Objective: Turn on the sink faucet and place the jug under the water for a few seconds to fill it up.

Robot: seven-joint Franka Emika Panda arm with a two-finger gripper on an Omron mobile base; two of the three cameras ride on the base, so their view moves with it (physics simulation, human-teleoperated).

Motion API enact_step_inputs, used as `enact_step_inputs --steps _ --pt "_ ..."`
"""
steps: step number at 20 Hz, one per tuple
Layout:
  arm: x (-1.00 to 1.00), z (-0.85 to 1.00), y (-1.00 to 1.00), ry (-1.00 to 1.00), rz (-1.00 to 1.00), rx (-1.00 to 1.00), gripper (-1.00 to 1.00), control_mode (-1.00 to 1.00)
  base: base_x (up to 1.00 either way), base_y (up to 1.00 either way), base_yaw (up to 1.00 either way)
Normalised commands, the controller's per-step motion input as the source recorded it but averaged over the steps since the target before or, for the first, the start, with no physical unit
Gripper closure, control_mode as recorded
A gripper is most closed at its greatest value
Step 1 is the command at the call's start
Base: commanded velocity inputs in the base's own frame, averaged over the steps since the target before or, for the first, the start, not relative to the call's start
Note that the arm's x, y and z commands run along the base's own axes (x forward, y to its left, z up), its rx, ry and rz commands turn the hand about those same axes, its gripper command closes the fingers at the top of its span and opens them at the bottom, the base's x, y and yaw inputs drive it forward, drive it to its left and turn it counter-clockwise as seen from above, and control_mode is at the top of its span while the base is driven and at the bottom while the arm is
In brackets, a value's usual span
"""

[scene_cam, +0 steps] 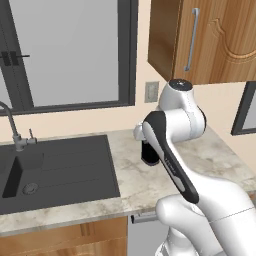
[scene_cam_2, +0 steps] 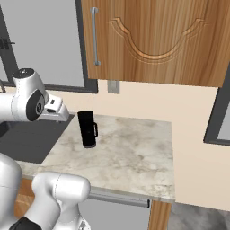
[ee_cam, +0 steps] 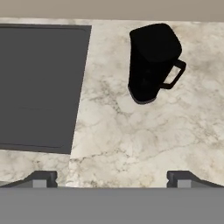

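Marble counter (scene_cam_2: 130, 152) — jug (scene_cam_2: 87, 129) (upright) on it.

The white arm (scene_cam: 200, 200) rises from its base, bends at a big rounded joint and folds back toward the front, so the forearm with its dark stripe slopes down. In the right base view the wrist (scene_cam_2: 29, 96) is high at the left side and the hand reaches out to the right from it. The pincer (ee_cam: 112, 177) points downward, with its jaws wide apart, and its two small dark fingertips (ee_cam: 43, 178) hold nothing between them.
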Motion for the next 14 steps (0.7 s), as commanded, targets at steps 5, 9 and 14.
enact_step_inputs --steps 5,9,14 --pt "0.00 0.00 0.00 0.00 0.00 0.00 -1.00 -1.00 0.00 0.00 0.00" --pt "0.00 0.00 0.00 0.00 0.00 0.00 -1.00 -1.00 0.00 0.00 0.00" --pt "0.00 0.00 0.00 0.00 0.00 0.00 -1.00 -1.00 0.00 0.00 0.00"
